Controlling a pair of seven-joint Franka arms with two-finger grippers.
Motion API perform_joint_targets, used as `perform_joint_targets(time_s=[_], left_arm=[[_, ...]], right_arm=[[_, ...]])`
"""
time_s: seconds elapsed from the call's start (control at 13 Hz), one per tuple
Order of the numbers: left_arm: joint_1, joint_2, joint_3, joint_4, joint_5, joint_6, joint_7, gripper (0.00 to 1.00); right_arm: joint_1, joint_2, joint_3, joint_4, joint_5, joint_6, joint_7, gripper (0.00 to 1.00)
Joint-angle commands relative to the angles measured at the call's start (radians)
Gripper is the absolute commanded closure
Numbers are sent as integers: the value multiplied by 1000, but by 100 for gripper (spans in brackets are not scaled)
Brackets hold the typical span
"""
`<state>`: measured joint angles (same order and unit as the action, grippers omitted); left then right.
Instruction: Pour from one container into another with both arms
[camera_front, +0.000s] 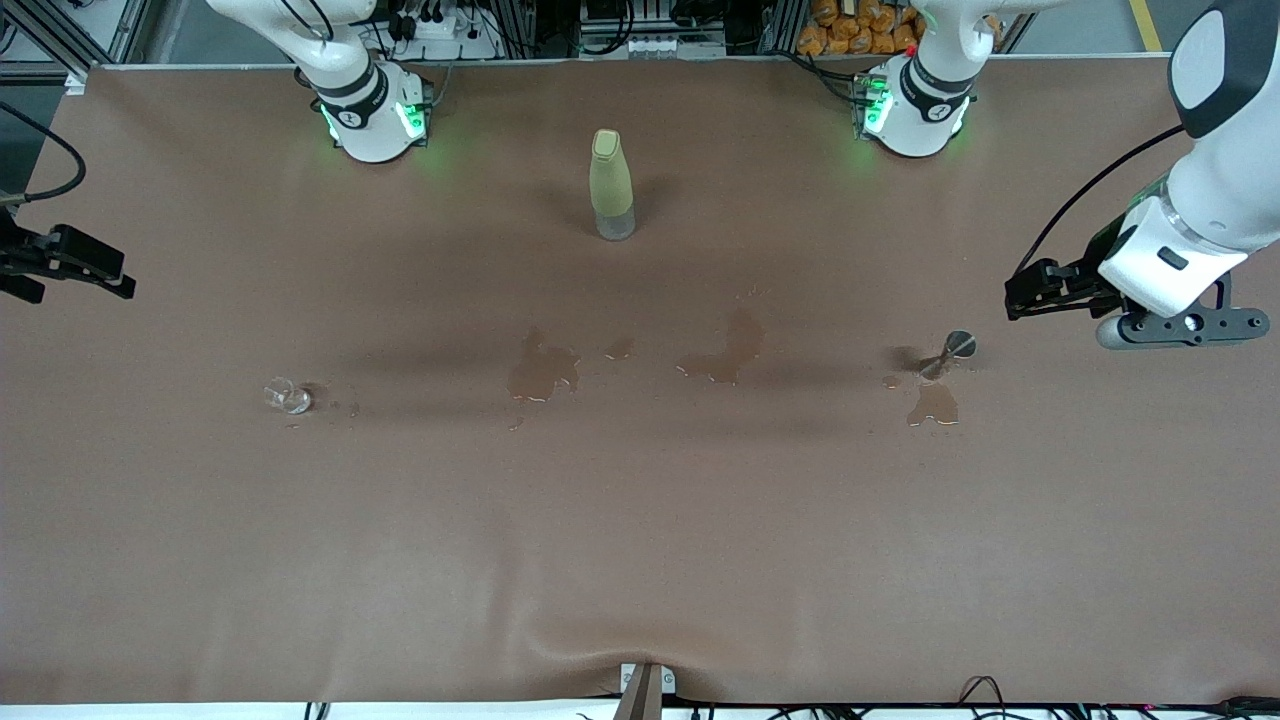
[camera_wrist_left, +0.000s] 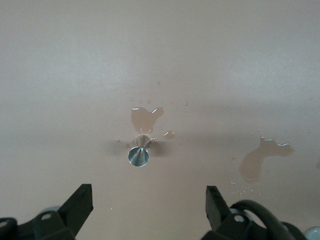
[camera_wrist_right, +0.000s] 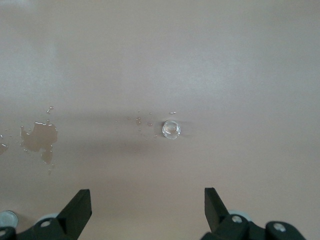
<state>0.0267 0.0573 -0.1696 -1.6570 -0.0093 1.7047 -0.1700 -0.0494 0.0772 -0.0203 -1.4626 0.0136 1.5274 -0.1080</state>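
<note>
Brown matte cloth covers the whole table (camera_front: 640, 560), and it is already wet. From the front view, puddles (camera_front: 545, 370) darken the middle, with another beside a small metal measuring cup (camera_front: 950, 352), hourglass-shaped and shiny, toward the left arm's end. A tiny clear glass (camera_front: 288, 397) stands toward the right arm's end. A tall pale-green bottle (camera_front: 611, 185), capped, with a see-through base, stands upright farther from the camera than both, between the arms' bases. The left gripper (camera_front: 1035, 292) hangs high over the table at its own end, holding nothing; the right gripper (camera_front: 90, 265) hangs likewise at its end, also holding nothing.

Over to the left wrist view: black fingers (camera_wrist_left: 80, 200) spread wide, and the metal cup (camera_wrist_left: 138, 154) sits well apart from them, a puddle just beside it.

Now the right wrist view: fingers (camera_wrist_right: 77, 206) spread wide too, the round glass (camera_wrist_right: 171, 129) well apart, droplets near it.

Judging by this, neither container is picked up yet, so grasping, lifting and pouring all remain.
</note>
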Motion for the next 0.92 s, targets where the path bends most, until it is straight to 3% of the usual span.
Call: perform_joint_targets(time_s=[0.0, 0.85], left_arm=[[4, -16, -1, 0, -20, -16, 9, 0], [2, -16, -1, 0, -20, -17, 9, 0]], right_arm=[[2, 4, -3, 7, -14, -10, 2, 0], [-12, -2, -20, 5, -14, -32, -59, 0]])
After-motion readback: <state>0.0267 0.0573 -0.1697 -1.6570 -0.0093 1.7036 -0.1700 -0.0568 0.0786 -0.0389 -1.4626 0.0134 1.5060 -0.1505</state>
